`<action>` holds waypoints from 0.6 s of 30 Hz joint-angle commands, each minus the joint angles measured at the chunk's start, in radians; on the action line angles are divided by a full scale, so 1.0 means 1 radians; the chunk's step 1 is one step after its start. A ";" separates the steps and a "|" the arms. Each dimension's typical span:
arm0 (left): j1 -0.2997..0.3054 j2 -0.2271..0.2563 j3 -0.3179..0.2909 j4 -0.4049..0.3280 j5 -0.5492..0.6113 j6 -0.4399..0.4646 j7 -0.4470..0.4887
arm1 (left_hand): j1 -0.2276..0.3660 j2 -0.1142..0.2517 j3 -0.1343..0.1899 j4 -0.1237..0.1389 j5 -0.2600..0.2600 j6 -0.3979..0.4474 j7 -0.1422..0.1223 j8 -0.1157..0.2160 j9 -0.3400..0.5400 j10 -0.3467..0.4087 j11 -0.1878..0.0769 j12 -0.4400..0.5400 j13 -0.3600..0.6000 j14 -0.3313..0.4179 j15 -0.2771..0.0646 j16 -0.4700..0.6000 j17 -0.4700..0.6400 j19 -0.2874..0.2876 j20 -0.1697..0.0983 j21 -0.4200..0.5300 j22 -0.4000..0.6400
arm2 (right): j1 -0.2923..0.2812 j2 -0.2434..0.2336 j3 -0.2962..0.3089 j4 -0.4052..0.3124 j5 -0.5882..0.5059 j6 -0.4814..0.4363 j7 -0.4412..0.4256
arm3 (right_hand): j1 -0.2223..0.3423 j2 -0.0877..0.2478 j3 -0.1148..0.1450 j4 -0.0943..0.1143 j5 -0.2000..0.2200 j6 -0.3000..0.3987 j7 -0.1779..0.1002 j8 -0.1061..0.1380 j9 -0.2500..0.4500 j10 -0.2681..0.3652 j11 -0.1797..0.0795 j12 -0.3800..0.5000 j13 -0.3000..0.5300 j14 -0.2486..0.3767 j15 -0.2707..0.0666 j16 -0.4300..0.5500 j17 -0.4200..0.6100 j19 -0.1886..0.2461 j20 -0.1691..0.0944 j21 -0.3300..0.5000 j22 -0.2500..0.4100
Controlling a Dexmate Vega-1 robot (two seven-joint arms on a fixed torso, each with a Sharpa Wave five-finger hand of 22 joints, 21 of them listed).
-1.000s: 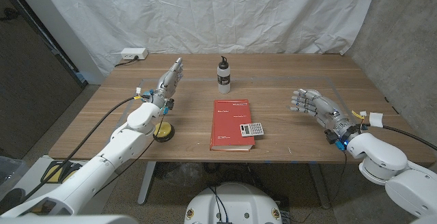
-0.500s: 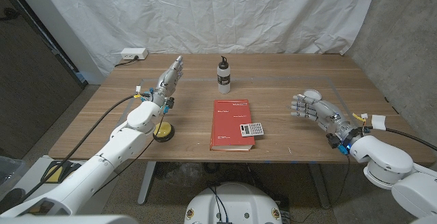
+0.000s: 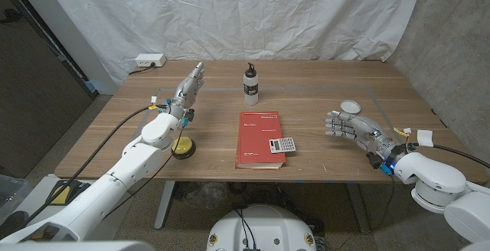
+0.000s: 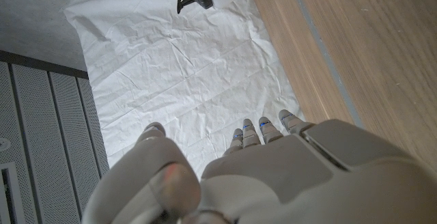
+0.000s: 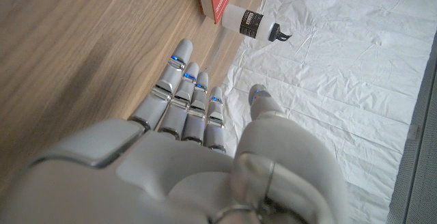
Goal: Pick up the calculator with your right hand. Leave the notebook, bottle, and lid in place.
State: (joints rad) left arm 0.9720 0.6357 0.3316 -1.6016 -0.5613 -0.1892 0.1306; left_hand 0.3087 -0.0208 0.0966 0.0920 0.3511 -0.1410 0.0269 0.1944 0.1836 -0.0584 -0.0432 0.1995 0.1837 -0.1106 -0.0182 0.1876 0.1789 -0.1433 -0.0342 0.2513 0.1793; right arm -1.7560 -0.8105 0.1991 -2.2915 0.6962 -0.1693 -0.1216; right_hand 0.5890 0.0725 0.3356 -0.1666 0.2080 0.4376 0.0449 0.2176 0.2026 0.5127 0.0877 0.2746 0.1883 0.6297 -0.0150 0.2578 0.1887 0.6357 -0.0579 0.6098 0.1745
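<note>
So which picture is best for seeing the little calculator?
The head view. There the whole calculator shows, lying on the red notebook at its near right corner. The right wrist view catches only a corner of the notebook near the bottle, and the left wrist view looks past the bottle at the white sheet.

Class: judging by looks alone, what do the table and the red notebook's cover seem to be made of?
Table: wood or wood veneer, matte; brown grain lines run along it. Notebook: probably card or cloth-covered board, matte red, showing no shine; the picture leaves this open.
</note>
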 commanded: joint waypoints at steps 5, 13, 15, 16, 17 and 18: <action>-0.002 0.001 -0.007 -0.010 0.003 -0.001 0.007 | 0.013 0.005 -0.001 -0.004 -0.002 0.000 0.000 0.002 0.003 -0.006 0.006 0.002 0.002 -0.002 0.006 0.001 0.004 0.003 -0.039 -0.003 0.002 | -0.007 -0.002 0.026 -0.026 0.019 -0.107 0.020 | 0.023 0.002 0.015 0.005 0.013 0.002 0.006 -0.004 0.002 0.016 0.006 0.000 0.002 0.078 -0.030 0.022 0.007 0.046 -0.032 0.011 0.008; -0.009 -0.009 0.000 0.009 -0.002 -0.007 -0.004 | 0.015 0.006 -0.003 -0.004 -0.003 -0.001 -0.001 0.002 0.003 -0.004 0.004 0.002 0.002 -0.003 0.005 0.001 0.004 0.003 -0.039 -0.005 0.002 | 0.002 -0.019 0.045 -0.046 0.044 -0.183 0.012 | 0.037 0.002 0.026 0.007 0.021 -0.002 0.009 -0.008 0.001 0.044 -0.006 0.006 0.003 0.146 -0.044 0.037 0.011 0.094 -0.047 0.024 0.011; -0.009 -0.008 0.001 0.007 0.002 -0.007 -0.002 | 0.015 0.006 -0.003 -0.004 -0.003 -0.001 -0.001 0.002 0.003 -0.005 0.004 0.002 0.002 -0.002 0.005 0.001 0.004 0.003 -0.039 -0.006 0.002 | 0.006 -0.030 0.054 -0.051 0.055 -0.211 0.017 | 0.040 0.001 0.027 0.005 0.022 -0.002 0.010 -0.008 0.001 0.045 -0.005 0.005 0.003 0.156 -0.043 0.039 0.012 0.097 -0.049 0.025 0.011; -0.008 -0.009 0.000 0.006 0.005 -0.008 0.004 | 0.015 0.006 -0.003 -0.004 -0.003 -0.001 -0.001 0.002 0.003 -0.005 0.003 0.002 0.002 -0.002 0.005 0.001 0.004 0.003 -0.040 -0.006 0.002 | 0.008 -0.038 0.060 -0.054 0.061 -0.228 0.023 | 0.041 0.000 0.028 0.005 0.022 -0.002 0.009 -0.008 0.001 0.046 -0.004 0.006 0.003 0.156 -0.043 0.039 0.011 0.099 -0.049 0.025 0.012; -0.009 -0.010 0.000 0.008 0.003 -0.012 -0.001 | 0.015 0.006 -0.003 -0.004 -0.003 -0.001 -0.001 0.002 0.003 -0.005 0.003 0.002 0.002 -0.002 0.005 0.001 0.004 0.003 -0.039 -0.006 0.002 | 0.010 -0.046 0.066 -0.056 0.070 -0.244 0.029 | 0.042 -0.001 0.028 0.004 0.022 -0.001 0.011 -0.008 0.001 0.048 -0.005 0.006 0.003 0.157 -0.044 0.038 0.011 0.101 -0.049 0.026 0.012; -0.008 -0.009 -0.001 0.007 0.004 -0.014 0.000 | 0.015 0.006 -0.003 -0.004 -0.003 -0.001 -0.001 0.002 0.003 -0.006 0.002 0.002 0.002 -0.002 0.005 0.001 0.004 0.003 -0.039 -0.006 0.002 | 0.013 -0.058 0.073 -0.059 0.077 -0.265 0.036 | 0.044 -0.002 0.029 0.004 0.023 -0.001 0.013 -0.008 0.001 0.050 -0.004 0.007 0.004 0.162 -0.044 0.039 0.011 0.106 -0.049 0.027 0.012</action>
State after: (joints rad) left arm 0.9674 0.6317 0.3271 -1.6014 -0.5601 -0.1927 0.1329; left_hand 0.3139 -0.0155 0.0924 0.0878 0.3513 -0.1409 0.0269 0.1943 0.1836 -0.0584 -0.0432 0.1995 0.1837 -0.1106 -0.0182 0.1876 0.1789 -0.1433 -0.0342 0.2476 0.1791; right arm -1.7573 -0.8222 0.2341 -2.3264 0.7291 -0.3113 -0.1088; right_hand 0.6221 0.0736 0.3579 -0.1608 0.2234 0.4320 0.0504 0.2100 0.2024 0.5522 0.0840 0.2746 0.1882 0.7774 -0.0586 0.2924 0.1980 0.7264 -0.0732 0.6257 0.1842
